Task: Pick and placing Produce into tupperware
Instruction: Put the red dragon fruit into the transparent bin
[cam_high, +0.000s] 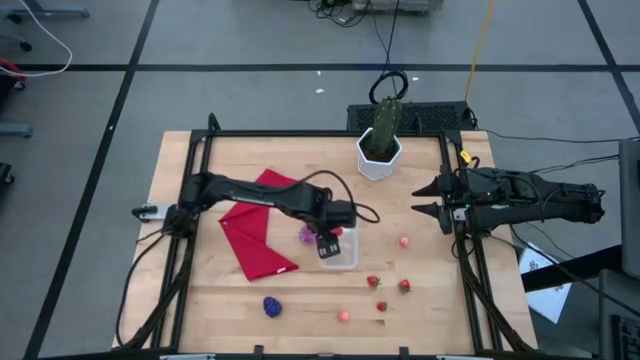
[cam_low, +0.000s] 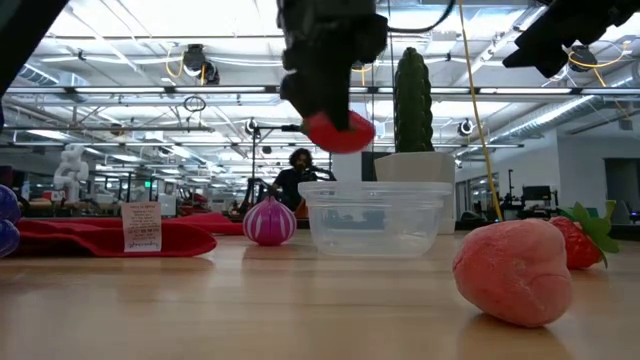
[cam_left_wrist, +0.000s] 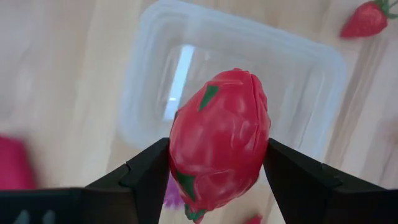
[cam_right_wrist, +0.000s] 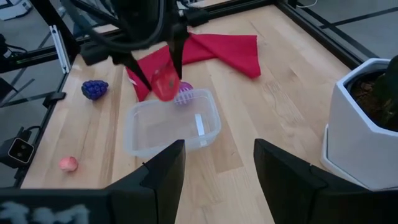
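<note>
Red dragon fruit toy (cam_left_wrist: 219, 140) is clamped in left gripper (cam_left_wrist: 217, 168) above clear tupperware (cam_high: 341, 250) near table centre, presumably for a straight drop; right gripper (cam_high: 428, 199), jaws apart and empty, is parked at 3 o'clock, clear of it.

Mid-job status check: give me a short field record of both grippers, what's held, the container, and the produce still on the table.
left gripper: shut on the red dragon fruit, raised over the tupperware
right gripper: open, holding nothing, waiting at the table's right edge
tupperware contents: none visible
nearest loose item: purple onion, beside the tupperware
other loose produce: purple grapes, strawberries and small pink pieces on the wood
bystanders: red cloth, cactus pot
</note>
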